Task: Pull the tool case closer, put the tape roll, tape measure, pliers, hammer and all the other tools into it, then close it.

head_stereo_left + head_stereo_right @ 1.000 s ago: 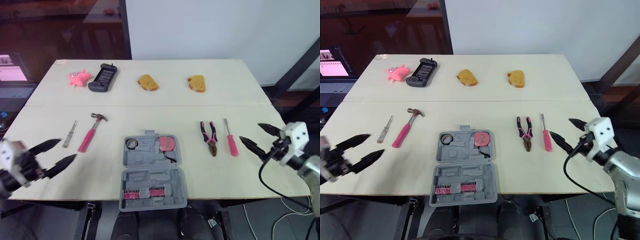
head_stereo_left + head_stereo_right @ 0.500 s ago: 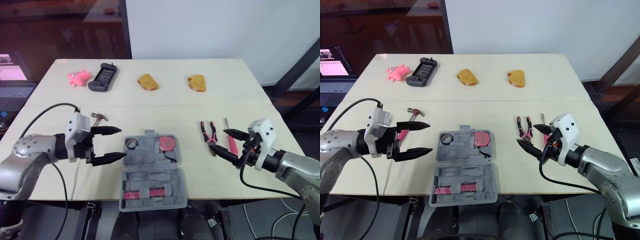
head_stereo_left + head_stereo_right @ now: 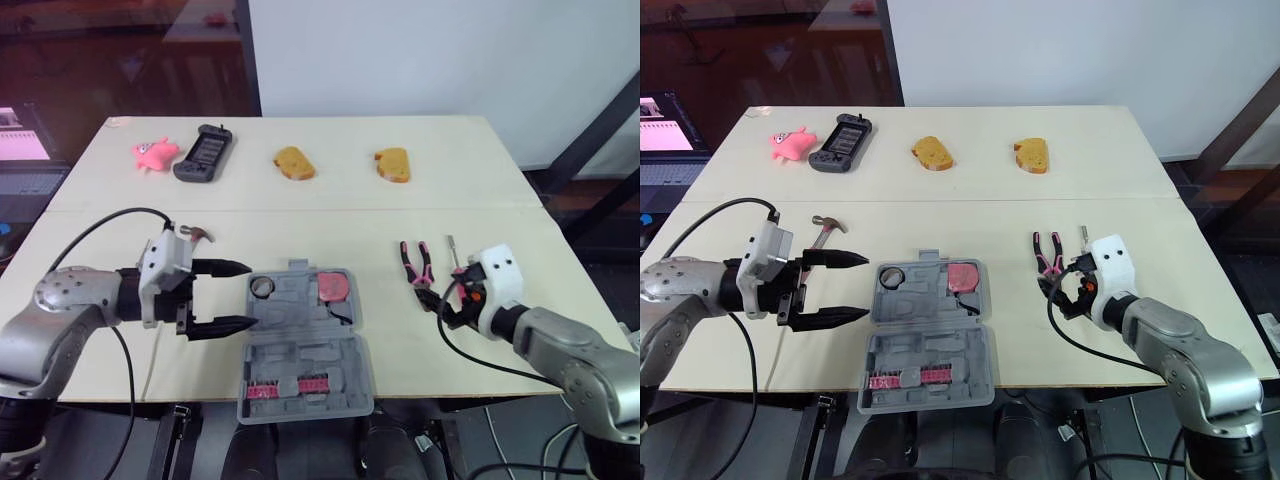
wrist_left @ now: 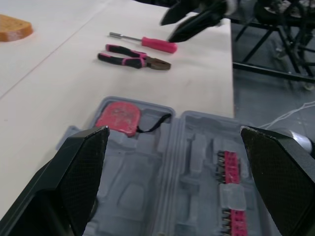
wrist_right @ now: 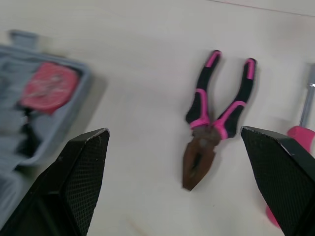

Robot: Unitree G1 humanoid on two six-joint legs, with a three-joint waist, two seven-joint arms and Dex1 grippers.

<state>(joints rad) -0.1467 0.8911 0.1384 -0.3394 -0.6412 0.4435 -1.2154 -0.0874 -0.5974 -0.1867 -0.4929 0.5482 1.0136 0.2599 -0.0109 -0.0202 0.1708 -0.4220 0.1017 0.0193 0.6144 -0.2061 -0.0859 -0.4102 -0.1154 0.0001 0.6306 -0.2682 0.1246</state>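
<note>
The case (image 3: 305,345) lies open at the middle of the worktop's (image 3: 330,215) near edge. Its hinge runs left to right and its near half sits right at the rim. The tape roll (image 3: 263,287) and tape measure (image 3: 333,287) sit in its far half.

The left claw (image 3: 254,295) hovers just left of that half, fingers spread, pointing right at the case. The hammer's (image 3: 198,236) head shows just beyond the claw; its handle is hidden.

Bare worktop separates the case from the pliers (image 3: 418,268) on the right. The pliers' long axis runs far to near, handles far, nose toward the near edge. The screwdriver (image 4: 157,44) lies parallel just to their right, shaft pointing far.

The right claw (image 5: 173,130), spread wide, hangs over the pliers' nose end.

A toy (image 3: 153,153), a black gadget (image 3: 205,155) and two bread pieces (image 3: 294,163) line the far side, well apart from the tools.
</note>
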